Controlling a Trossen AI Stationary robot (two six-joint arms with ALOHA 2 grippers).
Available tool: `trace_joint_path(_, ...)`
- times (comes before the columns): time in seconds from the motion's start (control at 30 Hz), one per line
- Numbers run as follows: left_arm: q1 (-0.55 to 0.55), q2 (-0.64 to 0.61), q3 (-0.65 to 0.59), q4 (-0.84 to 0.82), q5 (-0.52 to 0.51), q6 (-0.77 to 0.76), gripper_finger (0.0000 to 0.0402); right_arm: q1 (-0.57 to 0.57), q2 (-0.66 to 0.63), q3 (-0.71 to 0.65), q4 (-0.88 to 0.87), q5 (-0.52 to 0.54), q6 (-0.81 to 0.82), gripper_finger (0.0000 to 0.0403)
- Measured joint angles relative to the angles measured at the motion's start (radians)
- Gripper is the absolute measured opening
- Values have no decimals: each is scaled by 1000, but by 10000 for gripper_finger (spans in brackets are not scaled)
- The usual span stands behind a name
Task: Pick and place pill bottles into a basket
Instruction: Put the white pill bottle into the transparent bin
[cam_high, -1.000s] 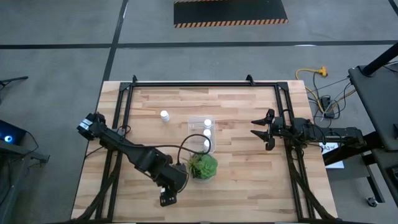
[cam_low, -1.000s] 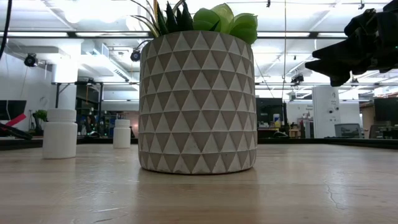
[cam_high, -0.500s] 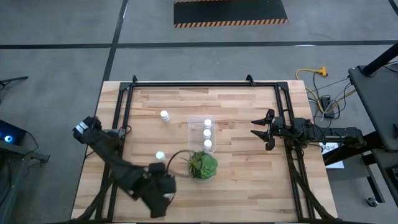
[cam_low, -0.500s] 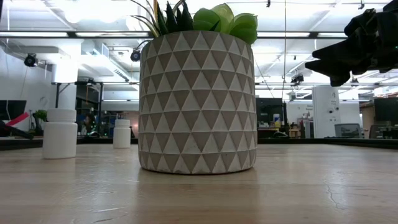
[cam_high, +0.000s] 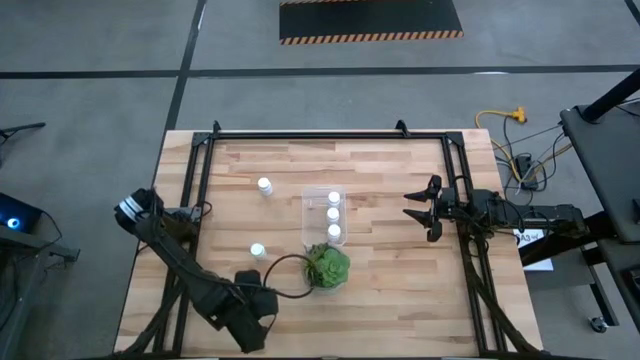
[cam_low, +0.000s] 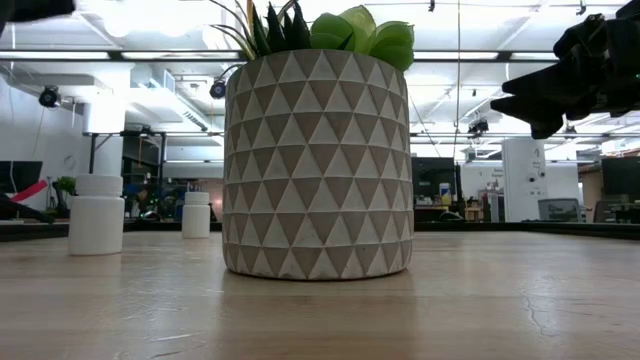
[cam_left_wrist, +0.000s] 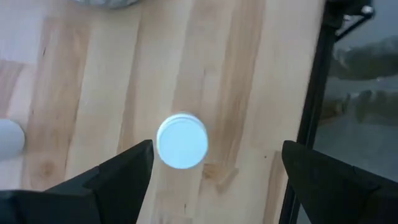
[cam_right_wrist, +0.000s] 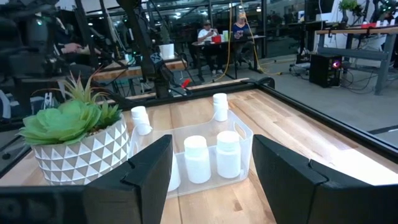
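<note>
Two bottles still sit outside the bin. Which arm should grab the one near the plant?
Left. The open left gripper hangs near that bottle; the right gripper waits beyond the bin.

Your left gripper hung with fingers spread wide at the table's near left; your right gripper waited, part-open, at the right edge.

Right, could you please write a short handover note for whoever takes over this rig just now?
Left claw: open, empty, above a loose pill bottle standing on the table.
Right claw: open, empty, waiting to the right of the basket.
Done: three bottles stand in the basket.
Left: at least two loose bottles, one near the plant, one farther back.
</note>
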Motion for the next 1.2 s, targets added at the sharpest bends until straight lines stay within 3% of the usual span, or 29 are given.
trace_joint_path(0.9,24,-16,-178,144,-3,-52,335,0,0,0,0,0,0,210)
trace_joint_path(1.2,36,-16,-215,192,21,-51,282,0,0,0,0,0,0,210)
